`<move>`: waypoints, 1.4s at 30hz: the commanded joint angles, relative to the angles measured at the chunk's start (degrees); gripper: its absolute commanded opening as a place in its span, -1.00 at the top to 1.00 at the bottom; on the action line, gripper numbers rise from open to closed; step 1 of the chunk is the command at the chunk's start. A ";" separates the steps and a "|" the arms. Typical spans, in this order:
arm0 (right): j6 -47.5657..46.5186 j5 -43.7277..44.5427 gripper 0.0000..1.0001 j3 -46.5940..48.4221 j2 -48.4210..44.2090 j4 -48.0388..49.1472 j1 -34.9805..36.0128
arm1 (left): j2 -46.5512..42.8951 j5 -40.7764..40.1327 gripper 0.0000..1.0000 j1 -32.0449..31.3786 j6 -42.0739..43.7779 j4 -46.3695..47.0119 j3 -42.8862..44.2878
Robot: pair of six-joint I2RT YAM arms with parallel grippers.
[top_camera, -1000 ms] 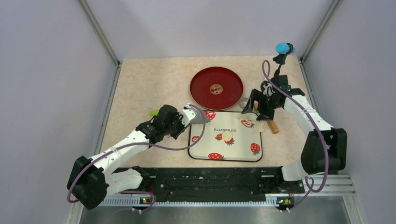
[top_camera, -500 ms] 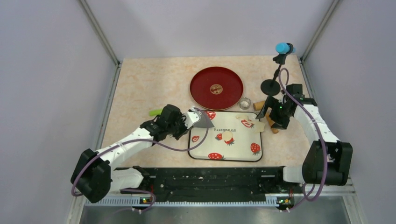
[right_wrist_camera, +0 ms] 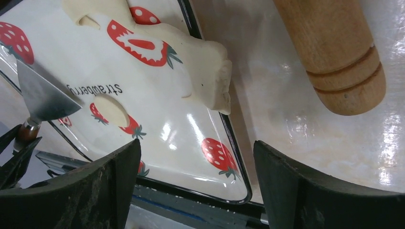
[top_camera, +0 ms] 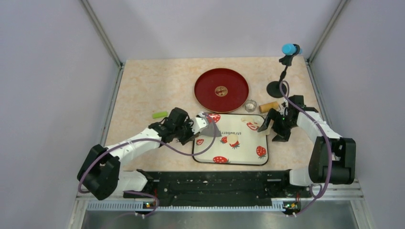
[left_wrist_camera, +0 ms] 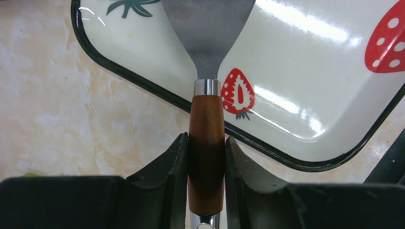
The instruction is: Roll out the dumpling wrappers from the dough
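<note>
From above, the left gripper (top_camera: 195, 128) is clamped on a spatula (top_camera: 210, 129). Its blade reaches ahead of the fingers and over the far-left corner of the tray (top_camera: 229, 161). Past the blade tip a round wrapper (top_camera: 233, 140) lies flat on the tray, apart from the blade. The right gripper (top_camera: 272, 130) hangs at the tray's right edge with its jaws spread and nothing between them. The dough (top_camera: 246, 121), a thin sheet with a hole in it, lies on the tray just off that gripper's left finger. The roller (top_camera: 271, 106) rests on the table just beyond that gripper, and a ring (top_camera: 250, 105) and a red plate (top_camera: 221, 89) sit further off.

At the left wrist, the gripper (left_wrist_camera: 206, 157) has both fingers (left_wrist_camera: 169, 167) pressed on the spatula's (left_wrist_camera: 206, 129) wooden handle. The metal blade sticks straight out ahead, over the tray's (left_wrist_camera: 143, 83) rim.

At the right wrist, the gripper (right_wrist_camera: 197, 148) stands wide open and empty. The dough (right_wrist_camera: 200, 64) lies ahead of it on the tray (right_wrist_camera: 235, 138), bunched against the rim nearest the right finger, with a strawberry print showing through its hole. The wrapper (right_wrist_camera: 111, 109) lies ahead of the left finger. The spatula (right_wrist_camera: 43, 93) is further left, its blade tip close beside the wrapper. The roller (right_wrist_camera: 334, 52) lies on the table ahead of the right finger.
</note>
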 commanded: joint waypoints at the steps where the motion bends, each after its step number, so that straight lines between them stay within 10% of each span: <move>1: -0.94 -2.55 -0.69 -0.56 0.97 3.15 -0.23 | 0.96 -0.41 1.00 -0.49 1.42 4.32 1.20; 42: -5.41 -6.86 -0.66 0.27 9.07 3.47 -0.23 | 9.59 -10.85 1.00 -7.97 8.04 5.74 4.83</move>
